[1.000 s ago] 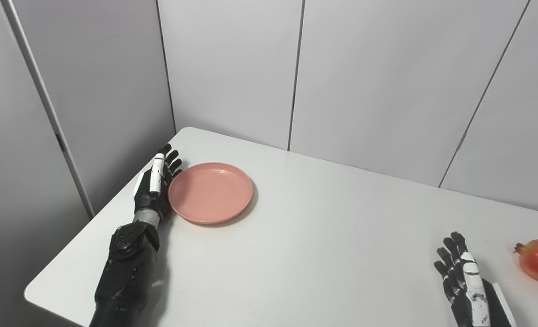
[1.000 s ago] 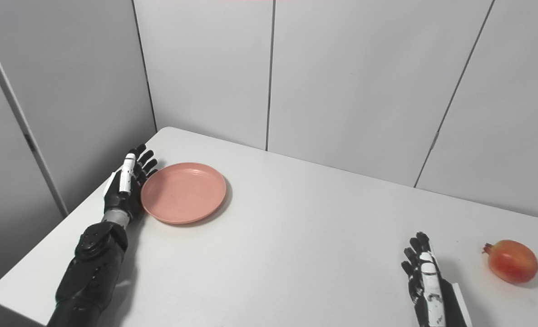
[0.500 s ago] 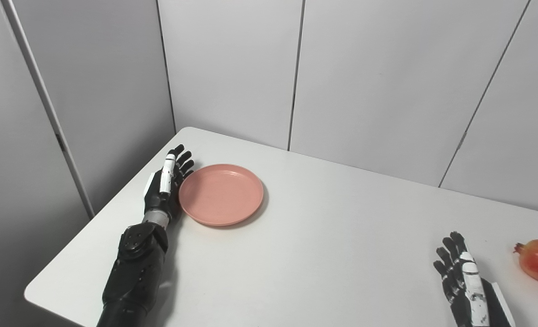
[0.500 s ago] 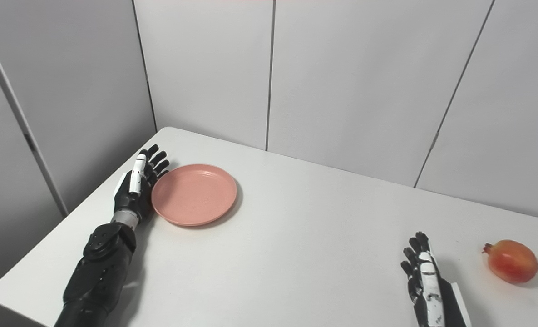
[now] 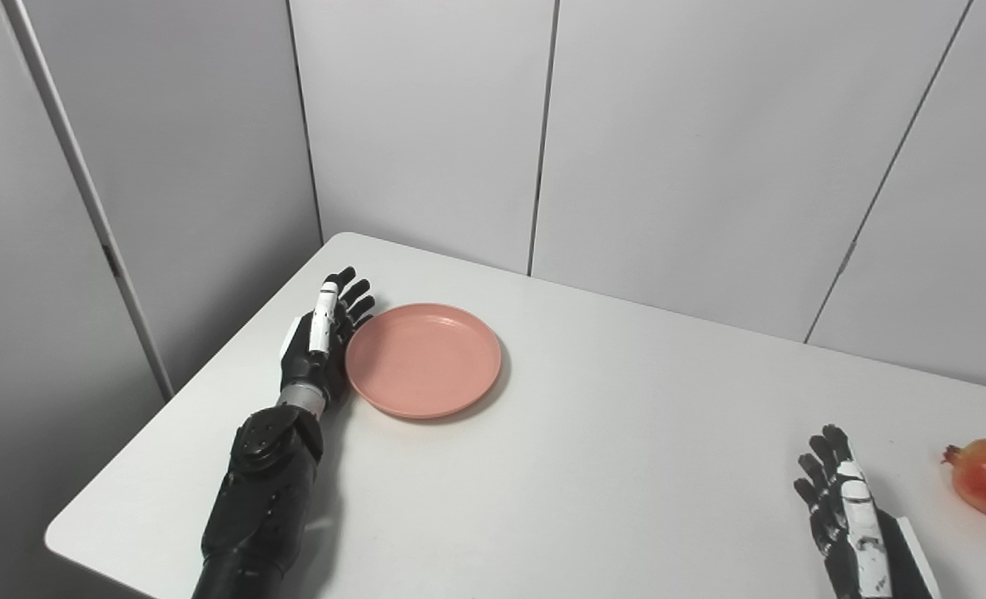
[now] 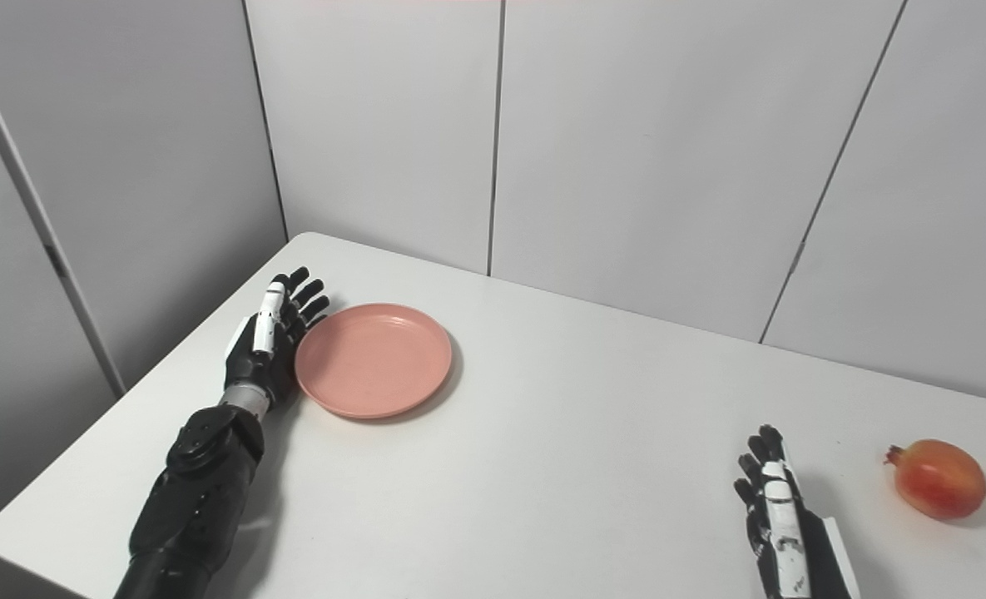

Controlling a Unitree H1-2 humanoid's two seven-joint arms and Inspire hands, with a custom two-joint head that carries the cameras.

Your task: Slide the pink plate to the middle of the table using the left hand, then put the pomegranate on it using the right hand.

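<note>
Nearest me, my right hand (image 6: 780, 524) stood edge-on with its fingers straight, holding nothing, low on the white table (image 6: 592, 433); the pomegranate (image 6: 938, 478) lay on the table near it, to its right, apart from the fingers. Farther off, my left hand (image 5: 319, 341) stood edge-on with straightened fingers, gripping nothing, pressed against the left rim of the pink plate (image 5: 423, 359); that plate sat flat toward the table's left far corner. I could read no lettering on anything.
</note>
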